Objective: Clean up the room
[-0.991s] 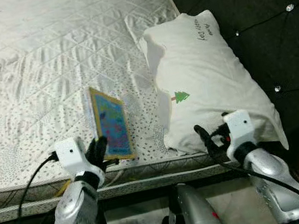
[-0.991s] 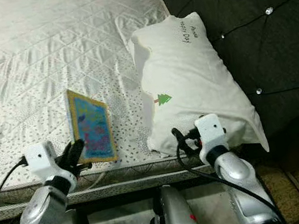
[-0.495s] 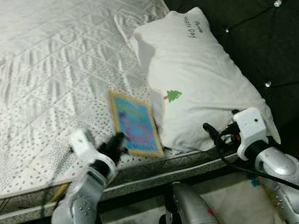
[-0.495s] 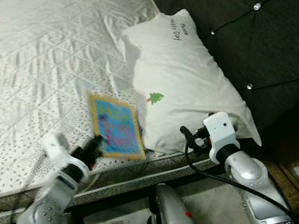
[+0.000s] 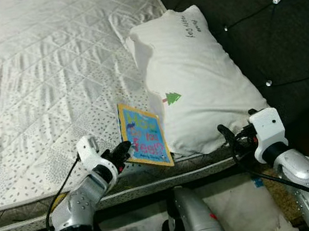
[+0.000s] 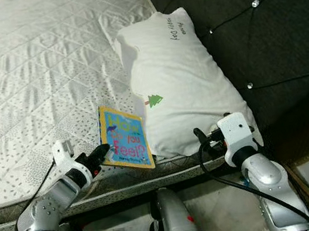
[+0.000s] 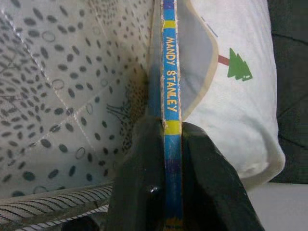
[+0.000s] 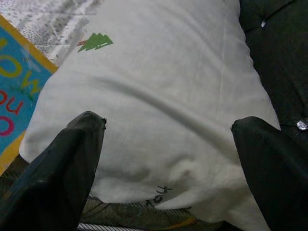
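A thin picture book (image 5: pixel 144 135) with a blue cover and yellow border lies tilted at the near edge of the mattress, touching the white pillow (image 5: pixel 196 79). My left gripper (image 5: pixel 123 149) is shut on the book's near left corner. In the left wrist view the two black fingers (image 7: pixel 142 163) pinch the blue spine (image 7: pixel 169 86). My right gripper (image 5: pixel 229 136) is open just in front of the pillow's near end, with nothing between its fingers (image 8: pixel 62 163). The pillow (image 8: pixel 163 86) has a small green tree print.
The quilted white mattress (image 5: pixel 30 83) stretches away to the left. A black tufted headboard (image 5: pixel 269 19) stands behind the pillow on the right. The bed frame's edge (image 5: pixel 142 185) runs below both grippers, and my own body (image 5: pixel 190 222) stands close against it.
My left gripper has carried the book to the right, from upright on the mattress to leaning low against the pillow. The camera has shifted. The right gripper stays open by the pillow.
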Controlling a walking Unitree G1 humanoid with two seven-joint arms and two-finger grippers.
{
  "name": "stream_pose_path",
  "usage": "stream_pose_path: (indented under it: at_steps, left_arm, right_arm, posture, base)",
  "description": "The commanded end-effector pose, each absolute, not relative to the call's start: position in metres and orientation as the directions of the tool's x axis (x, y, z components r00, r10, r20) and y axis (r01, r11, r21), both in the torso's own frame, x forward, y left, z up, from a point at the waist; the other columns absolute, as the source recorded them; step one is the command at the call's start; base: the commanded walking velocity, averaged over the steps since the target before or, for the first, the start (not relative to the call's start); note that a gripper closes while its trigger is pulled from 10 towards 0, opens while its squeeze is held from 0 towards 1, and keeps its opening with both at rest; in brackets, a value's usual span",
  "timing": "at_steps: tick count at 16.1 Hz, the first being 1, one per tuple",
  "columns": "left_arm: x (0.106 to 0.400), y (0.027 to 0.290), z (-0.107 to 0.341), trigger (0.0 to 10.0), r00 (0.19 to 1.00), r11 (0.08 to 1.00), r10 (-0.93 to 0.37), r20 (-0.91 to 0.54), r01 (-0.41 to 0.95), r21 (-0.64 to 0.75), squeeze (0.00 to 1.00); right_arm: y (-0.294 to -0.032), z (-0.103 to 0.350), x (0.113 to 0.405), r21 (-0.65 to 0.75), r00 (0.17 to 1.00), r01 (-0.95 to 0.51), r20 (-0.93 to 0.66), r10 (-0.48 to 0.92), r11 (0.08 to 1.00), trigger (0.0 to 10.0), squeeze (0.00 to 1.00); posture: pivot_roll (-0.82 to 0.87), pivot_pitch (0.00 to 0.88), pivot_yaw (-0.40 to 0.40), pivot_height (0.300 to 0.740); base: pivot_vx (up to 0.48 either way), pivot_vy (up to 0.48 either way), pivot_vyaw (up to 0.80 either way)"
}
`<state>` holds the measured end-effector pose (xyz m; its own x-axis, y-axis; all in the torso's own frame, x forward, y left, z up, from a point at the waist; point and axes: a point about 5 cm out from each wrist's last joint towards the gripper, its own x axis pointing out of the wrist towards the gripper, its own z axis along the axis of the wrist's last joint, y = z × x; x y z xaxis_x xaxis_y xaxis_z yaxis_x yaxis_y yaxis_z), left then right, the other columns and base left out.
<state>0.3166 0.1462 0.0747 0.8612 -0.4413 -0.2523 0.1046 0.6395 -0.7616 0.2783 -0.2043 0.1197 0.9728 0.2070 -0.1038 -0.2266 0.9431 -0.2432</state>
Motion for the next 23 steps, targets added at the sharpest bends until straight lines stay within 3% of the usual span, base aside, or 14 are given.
stream_pose_path:
  at_steps: [1,9,14,17,18,23]
  left_arm:
    - [0.319,0.140,0.076,10.0,0.853,0.616,-0.470,-0.228,0.132,-0.777,0.00]
    - [0.330,0.176,0.061,10.0,0.888,0.750,-0.336,-0.314,0.051,-0.660,0.00]
    - [0.331,0.185,0.050,10.0,0.900,0.777,-0.229,-0.372,-0.062,-0.627,0.00]
    - [0.330,0.182,0.045,10.0,0.880,0.759,-0.254,-0.402,-0.076,-0.647,0.04]
    - [0.331,0.182,0.042,10.0,0.872,0.752,-0.252,-0.419,-0.096,-0.652,1.00]
    - [0.332,0.185,0.041,10.0,0.868,0.757,-0.237,-0.436,-0.116,-0.643,1.00]
  right_arm:
    - [-0.214,0.122,0.275,-0.258,0.977,-0.207,-0.111,0.184,0.944,10.0,0.00]
    - [-0.217,0.125,0.278,-0.276,0.977,-0.207,-0.108,0.183,0.939,10.0,0.00]
    - [-0.220,0.125,0.279,-0.283,0.977,-0.206,-0.108,0.183,0.937,10.0,0.00]
    - [-0.217,0.127,0.283,-0.286,0.976,-0.214,-0.101,0.193,0.934,10.0,0.00]
    - [-0.216,0.128,0.285,-0.287,0.976,-0.215,-0.097,0.195,0.934,10.0,0.00]
    - [-0.217,0.129,0.287,-0.289,0.977,-0.213,-0.090,0.195,0.933,10.0,0.00]
  posture:
    - [-0.23,0.195,-0.223,0.607]
    - [-0.25,0.185,-0.228,0.607]
    - [-0.25,0.176,-0.229,0.607]
    - [-0.24,0.166,-0.231,0.607]
    - [-0.24,0.159,-0.229,0.607]
    - [-0.24,0.149,-0.225,0.607]
  base:
    - [0.000,0.000,0.00]
    - [0.000,0.000,0.00]
    - [0.000,0.000,0.00]
    - [0.000,0.000,0.00]
    - [0.000,0.000,0.00]
    - [0.000,0.000,0.00]
